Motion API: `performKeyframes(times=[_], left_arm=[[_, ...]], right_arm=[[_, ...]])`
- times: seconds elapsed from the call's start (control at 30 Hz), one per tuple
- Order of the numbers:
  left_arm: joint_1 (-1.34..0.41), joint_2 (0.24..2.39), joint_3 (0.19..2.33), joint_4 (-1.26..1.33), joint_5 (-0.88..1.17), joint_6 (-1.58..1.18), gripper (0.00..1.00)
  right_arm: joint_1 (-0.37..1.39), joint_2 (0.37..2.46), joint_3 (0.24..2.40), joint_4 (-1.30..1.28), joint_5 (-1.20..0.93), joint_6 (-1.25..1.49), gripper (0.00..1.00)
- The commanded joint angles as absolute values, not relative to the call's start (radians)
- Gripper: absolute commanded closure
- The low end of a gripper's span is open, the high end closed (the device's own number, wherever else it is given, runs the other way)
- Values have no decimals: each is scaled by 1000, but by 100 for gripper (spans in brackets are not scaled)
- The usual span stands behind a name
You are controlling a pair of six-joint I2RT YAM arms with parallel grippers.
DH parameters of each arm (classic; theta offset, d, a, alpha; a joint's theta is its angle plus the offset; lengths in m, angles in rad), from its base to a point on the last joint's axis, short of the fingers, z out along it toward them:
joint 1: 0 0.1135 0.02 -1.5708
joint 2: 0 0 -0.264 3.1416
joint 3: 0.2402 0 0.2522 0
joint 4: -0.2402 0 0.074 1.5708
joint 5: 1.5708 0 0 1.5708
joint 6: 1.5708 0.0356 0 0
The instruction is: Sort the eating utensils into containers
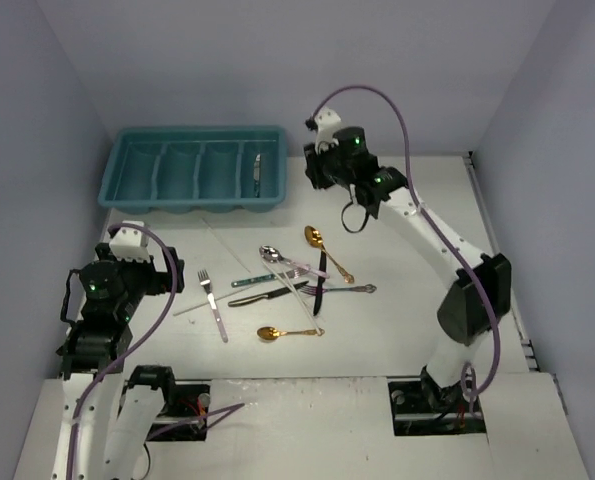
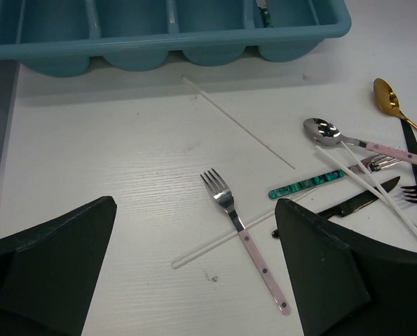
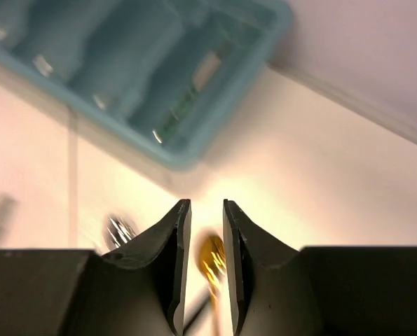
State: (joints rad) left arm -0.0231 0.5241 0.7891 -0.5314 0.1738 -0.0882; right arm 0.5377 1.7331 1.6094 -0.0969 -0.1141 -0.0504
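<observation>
two jaws, left wide open, right barely parted over table [image 1: 417,270] beside tray [image 1: 192,206]

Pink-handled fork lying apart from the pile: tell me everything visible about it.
The fork has shiny silver metal tines and neck and a pale pink handle with small dark rivets. It lies flat on the white table, tines toward the tray, handle toward the arms. Its neck crosses a thin white chopstick; which lies on top is unclear. It sits clear of the utensil pile.
</observation>
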Motion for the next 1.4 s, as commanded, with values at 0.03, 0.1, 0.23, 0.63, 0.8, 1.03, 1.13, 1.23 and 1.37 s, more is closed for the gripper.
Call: performKeyframes(times=[0.03,0.1,0.23,0.63,0.8,1.03,1.13,1.23,1.37], left_arm=[[-15,535,840,-454,168,-78,3],[-15,533,835,-456,171,-80,3],[-15,525,824,-453,172,-84,3],[-15,509,815,-469,172,-81,3],[-15,523,822,-466,173,-81,3],[-15,522,818,-465,178,-84,3],[-15,518,812,-465,181,-85,3],[-15,514,807,-466,183,-84,3],[-15,513,802,-465,184,-84,3]], right_arm=[[519,1727,1339,-230,49,-190,83],[526,1741,1331,-265,46,-189,84],[554,1786,1367,-330,8,-198,82],[706,1865,1434,-413,-133,-214,68],[760,1871,1429,-444,-148,-222,67],[757,1904,1424,-457,-132,-241,65],[757,1908,1423,-460,-126,-249,65],[758,1902,1427,-463,-116,-258,64],[758,1895,1429,-475,-99,-279,62]])
